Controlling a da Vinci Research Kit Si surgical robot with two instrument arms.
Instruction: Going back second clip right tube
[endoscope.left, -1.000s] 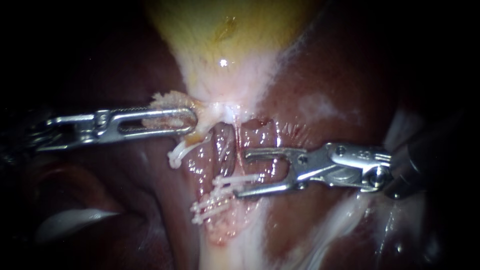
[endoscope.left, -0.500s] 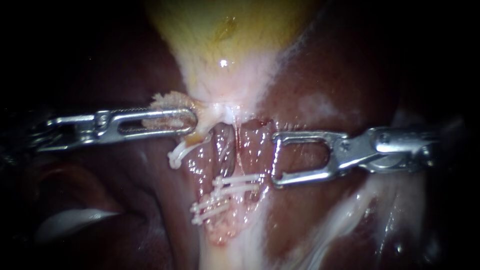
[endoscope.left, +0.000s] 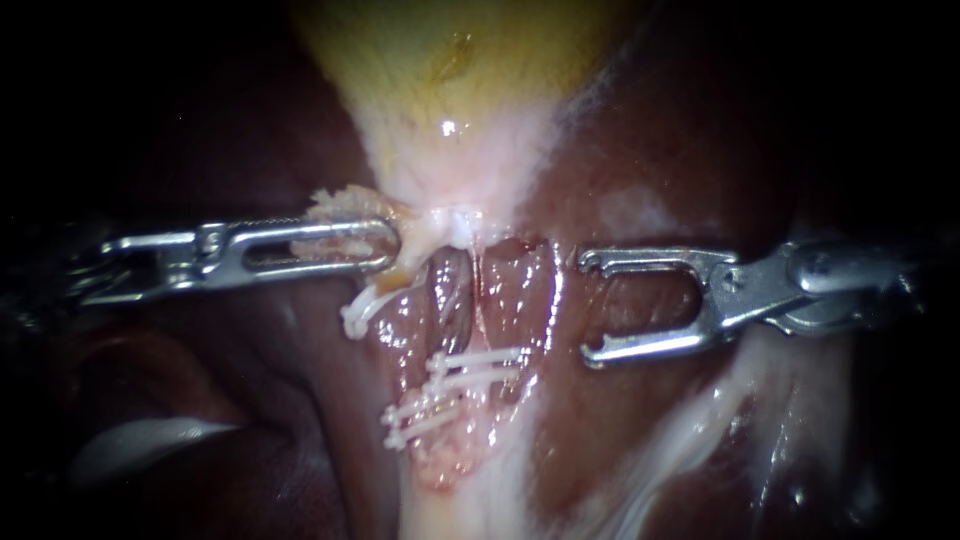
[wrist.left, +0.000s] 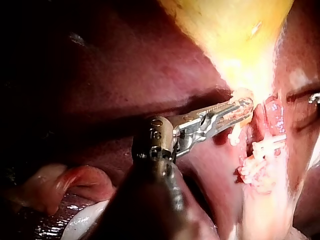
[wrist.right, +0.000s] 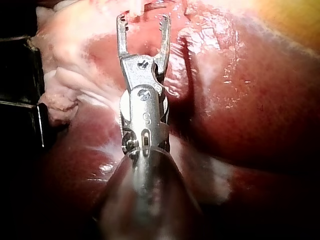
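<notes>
Endoscope view: dark red liver as ground, yellow gallbladder above, blackness all round. Left instrument: claw clamped on pale tissue at gallbladder's neck. Right instrument: claw gaping, empty. White clips across tubes below neck. Against half a second ago: right claw drawn back rightward, now well clear of clips; left unchanged. Both shafts lost in shadow; unclear which tube carries which clip.
</notes>
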